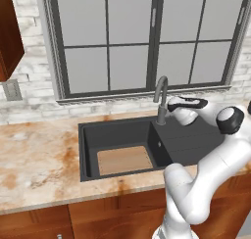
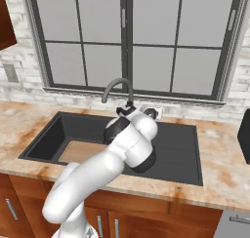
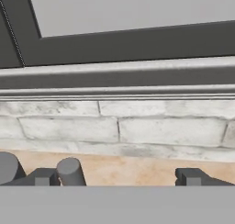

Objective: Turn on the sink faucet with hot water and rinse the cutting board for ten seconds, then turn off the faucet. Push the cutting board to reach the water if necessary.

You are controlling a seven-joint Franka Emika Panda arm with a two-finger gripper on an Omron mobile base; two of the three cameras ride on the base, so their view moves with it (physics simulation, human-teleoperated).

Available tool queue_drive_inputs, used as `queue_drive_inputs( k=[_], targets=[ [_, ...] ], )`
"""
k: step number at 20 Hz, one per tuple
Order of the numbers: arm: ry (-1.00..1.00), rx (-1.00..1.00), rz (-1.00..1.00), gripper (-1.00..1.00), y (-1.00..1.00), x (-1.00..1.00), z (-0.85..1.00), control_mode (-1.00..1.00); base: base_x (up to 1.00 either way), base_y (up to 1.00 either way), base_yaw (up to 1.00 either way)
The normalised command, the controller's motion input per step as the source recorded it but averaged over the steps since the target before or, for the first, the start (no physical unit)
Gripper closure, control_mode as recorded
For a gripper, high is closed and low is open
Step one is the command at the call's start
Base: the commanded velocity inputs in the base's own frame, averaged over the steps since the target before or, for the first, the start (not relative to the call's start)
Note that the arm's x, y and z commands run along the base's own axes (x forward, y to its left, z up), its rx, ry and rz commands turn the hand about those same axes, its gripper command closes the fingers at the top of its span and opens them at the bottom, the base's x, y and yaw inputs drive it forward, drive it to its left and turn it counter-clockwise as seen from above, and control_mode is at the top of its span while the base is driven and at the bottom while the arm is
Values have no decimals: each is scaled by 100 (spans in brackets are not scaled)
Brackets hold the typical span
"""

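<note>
Charcoal rectangular sink (image 1: 93,155), matte, set in a mottled tan-orange marble-look tabletop (image 1: 34,159); one deep basin on the left, flat drainboard side on the right. Thin light-tan wooden cutting board (image 1: 125,159) lies flat on the basin floor, toward the front-right corner, woodgrain faint. Slim grey metal gooseneck faucet (image 1: 161,98) w/ arched spout rises from the back rim between basin and drainboard; spout tip hangs over the basin, not above the board as far as the left base view shows. No stream under the spout.

End effector (image 3: 117,176): two small dark finger tips stand wide apart, only a grey stub between them, nothing held. Hand view: grey cylindrical stub, prob. the faucet's side lever, just beside the left tip (image 3: 42,176); contact can't be told. A second, thicker grey cylinder at far left edge, prob. the faucet base. White arm reaches over the drainboard w/ hand just right of the faucet stem.

Behind: whitewashed brick backsplash (image 3: 114,126), rough coursed texture; dark-framed window (image 1: 147,37) w/ pale grey panes. Reddish-brown wood cabinet fronts (image 1: 34,223) below the tabletop.
</note>
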Motion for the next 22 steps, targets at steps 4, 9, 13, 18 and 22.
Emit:
queue_drive_inputs(
  k=[4,9,13,18,22],
  targets=[
    [0,0,0,-100,0,12,0,-100,0,0,0],
    [0,0,0,-100,0,12,0,-100,0,0,0],
    [0,0,0,-100,0,9,0,-100,0,0,0],
    [0,0,0,-100,0,0,0,-100,0,0,0],
    [0,0,0,-100,-1,0,0,-100,0,0,0]
  ],
)
